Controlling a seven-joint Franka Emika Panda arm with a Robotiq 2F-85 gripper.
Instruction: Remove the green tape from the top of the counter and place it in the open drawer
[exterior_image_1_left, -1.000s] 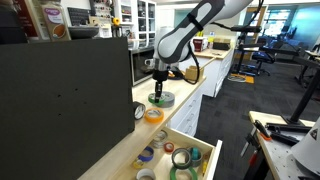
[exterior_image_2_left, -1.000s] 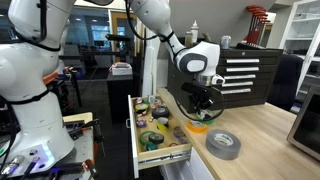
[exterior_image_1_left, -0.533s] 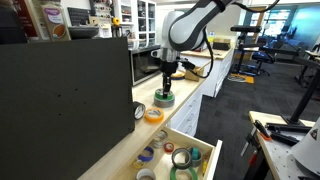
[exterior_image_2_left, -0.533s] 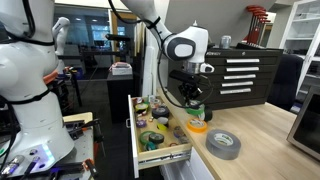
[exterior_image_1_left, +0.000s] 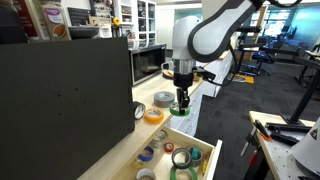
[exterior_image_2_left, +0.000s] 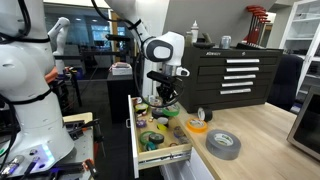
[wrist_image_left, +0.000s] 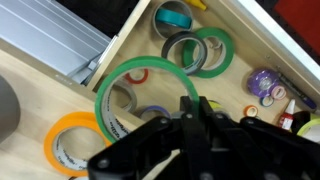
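My gripper (exterior_image_1_left: 181, 103) is shut on the green tape (exterior_image_1_left: 179, 111), a thin bright-green ring, and holds it in the air by the counter's (exterior_image_1_left: 120, 145) front edge, near the open drawer (exterior_image_1_left: 205, 158). In the wrist view the green tape (wrist_image_left: 104, 88) hangs from the closed fingers (wrist_image_left: 196, 106) above the drawer's edge (wrist_image_left: 252, 30). In an exterior view the gripper (exterior_image_2_left: 165, 96) is over the far part of the drawer (exterior_image_2_left: 138, 140), which holds several coloured tape rolls.
A wide grey roll (exterior_image_1_left: 163, 98) and an orange-yellow roll (exterior_image_1_left: 153, 115) lie on the counter; both also show in an exterior view, grey (exterior_image_2_left: 222, 144) and orange-yellow (exterior_image_2_left: 196, 126). A big black box (exterior_image_1_left: 60, 90) stands on the counter.
The gripper has lifted the green tape off the counter by the grey roll and carried it sideways past the counter edge toward the drawer.
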